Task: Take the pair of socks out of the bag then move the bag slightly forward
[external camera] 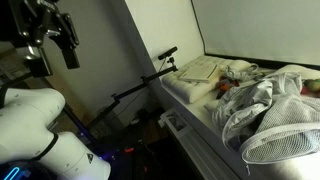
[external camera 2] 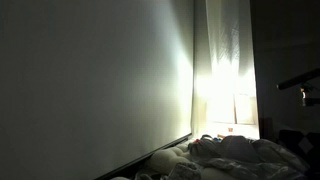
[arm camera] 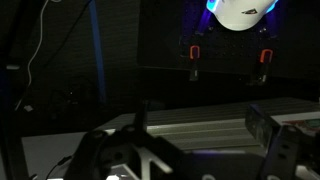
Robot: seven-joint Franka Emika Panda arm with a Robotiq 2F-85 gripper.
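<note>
The bag [external camera: 282,128], white see-through mesh with a round hoop rim, lies crumpled at the near end of the table [external camera: 195,128]. In an exterior view it shows only as pale fabric [external camera 2: 245,152] low in the dark. The pair of socks is hidden from me in every view. My gripper [external camera: 62,45] hangs high at the far left, well away from the table and the bag. In the wrist view the gripper [arm camera: 195,165] is open, with its fingers [arm camera: 290,150] wide apart and nothing between them. Beyond them runs the table's metal edge [arm camera: 200,120].
Cream folded cloths [external camera: 195,70] lie at the table's far end, with a red-orange item [external camera: 226,88] beside the bag. A black stand arm [external camera: 150,75] reaches toward the table's left side. A wall and a bright curtain [external camera 2: 228,70] stand behind. The robot's white base [external camera: 45,135] is at lower left.
</note>
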